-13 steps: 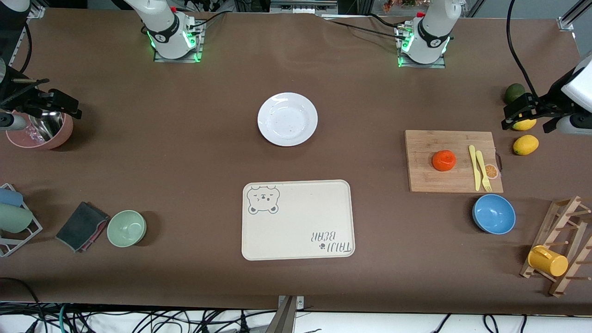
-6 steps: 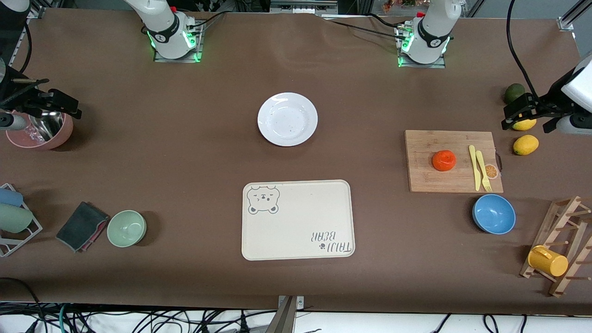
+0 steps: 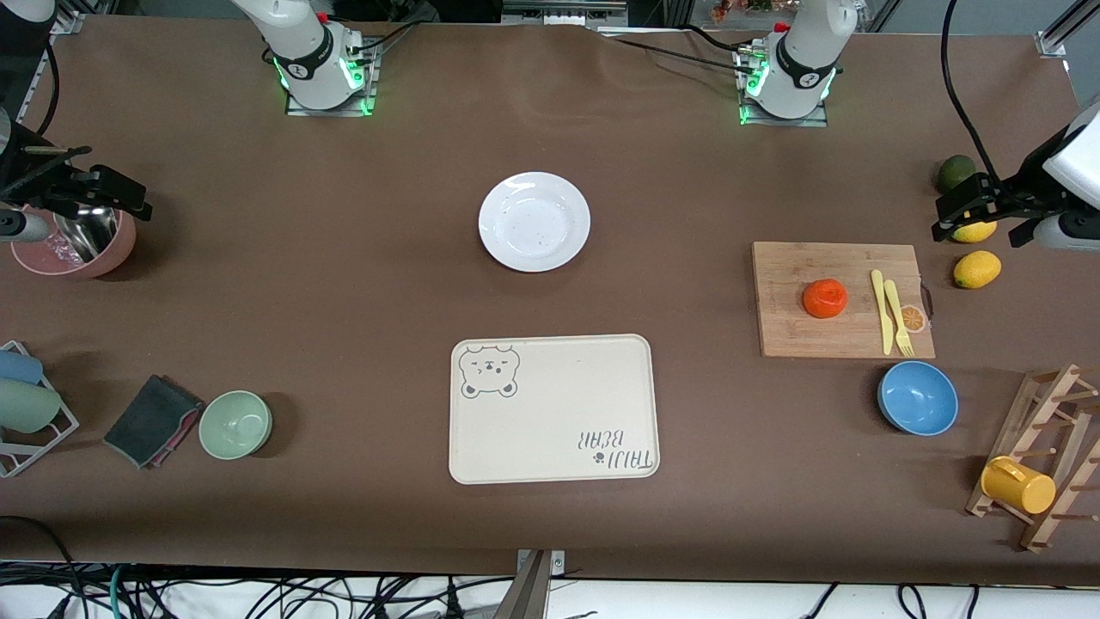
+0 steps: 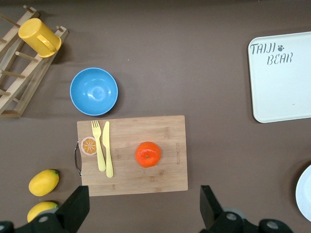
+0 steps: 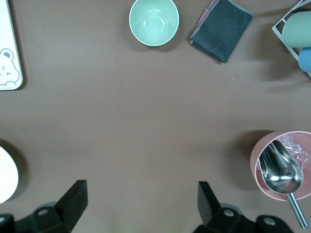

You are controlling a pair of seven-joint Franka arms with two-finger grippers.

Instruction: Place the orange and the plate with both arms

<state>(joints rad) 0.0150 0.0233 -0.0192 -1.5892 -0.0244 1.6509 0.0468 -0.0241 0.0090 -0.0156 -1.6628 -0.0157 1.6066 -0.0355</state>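
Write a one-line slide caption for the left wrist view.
Open left end effector hovering by a cutting board holding the orange, fork and knife.

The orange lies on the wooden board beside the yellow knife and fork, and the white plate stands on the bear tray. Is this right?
Not quite. The orange is on the board, but the plate rests on the bare table, farther from the front camera than the tray, as the front view shows.

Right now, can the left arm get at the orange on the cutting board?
Probably yes. The orange sits alone on the cutting board, apart from the knife and fork. The left gripper hangs open over the lemons.
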